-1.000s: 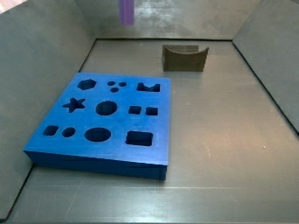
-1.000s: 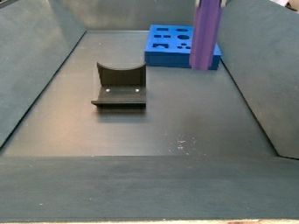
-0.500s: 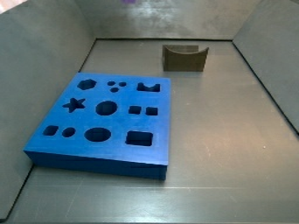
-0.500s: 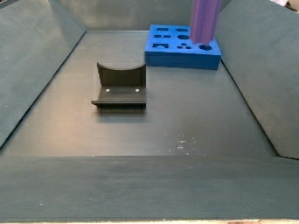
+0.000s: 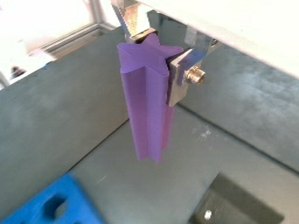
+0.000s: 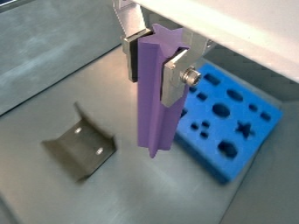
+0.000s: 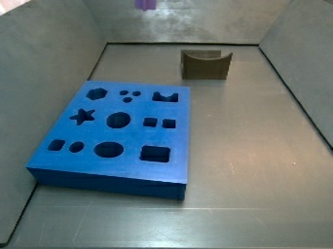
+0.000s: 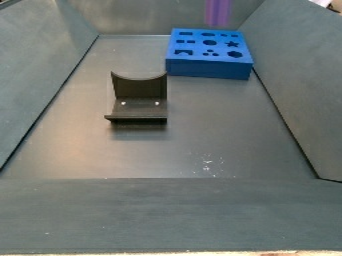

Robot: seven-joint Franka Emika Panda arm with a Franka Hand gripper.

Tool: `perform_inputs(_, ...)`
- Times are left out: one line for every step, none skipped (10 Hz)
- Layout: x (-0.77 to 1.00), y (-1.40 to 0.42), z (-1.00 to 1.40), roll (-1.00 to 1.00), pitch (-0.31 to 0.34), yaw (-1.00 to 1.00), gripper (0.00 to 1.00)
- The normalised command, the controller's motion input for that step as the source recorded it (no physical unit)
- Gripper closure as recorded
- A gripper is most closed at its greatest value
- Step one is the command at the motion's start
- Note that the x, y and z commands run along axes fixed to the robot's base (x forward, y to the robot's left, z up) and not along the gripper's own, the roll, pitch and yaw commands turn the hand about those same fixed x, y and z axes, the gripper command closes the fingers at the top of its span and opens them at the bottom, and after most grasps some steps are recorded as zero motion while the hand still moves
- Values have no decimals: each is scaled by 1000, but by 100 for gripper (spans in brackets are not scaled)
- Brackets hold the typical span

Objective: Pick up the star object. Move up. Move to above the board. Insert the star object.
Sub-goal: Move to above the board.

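Observation:
The star object [image 5: 147,96] is a long purple ridged prism that hangs upright, clamped near its top end between my gripper [image 5: 158,54] fingers. It shows the same way in a wrist view [image 6: 156,87], with my gripper [image 6: 156,61] shut on it. In both side views only its lower tip shows at the top edge [image 7: 144,4] [image 8: 219,12]; the gripper itself is out of those views. The blue board [image 7: 116,136] with its cut-out holes lies flat on the floor, also in a side view [image 8: 209,51] and in both wrist views [image 6: 230,122] [image 5: 49,206]. The star object hangs high above the floor beside the board.
A squat olive-brown notched block [image 7: 205,63] stands on the floor away from the board, and shows dark in a side view [image 8: 136,98] and in a wrist view [image 6: 79,150]. Sloping grey walls [image 7: 53,49] close in the floor on the sides.
The star object has risen: a second ago much of its length showed in one side view, now only its tip remains at the top edge. Board and block have not moved.

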Motion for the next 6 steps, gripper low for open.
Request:
perform_inputs(127, -1000, 40, 27, 9, 79, 100)
perform_inputs(135, -1000, 40, 7, 18, 45, 100)
perform_inputs(147, -1000, 38, 14, 32, 26, 100)
perform_inputs(158, -1000, 39, 8, 42, 21, 100)
perform_inputs(168, -1000, 40, 4, 52, 16, 100)
perform_inputs(177, -1000, 42, -5, 62, 12, 100)
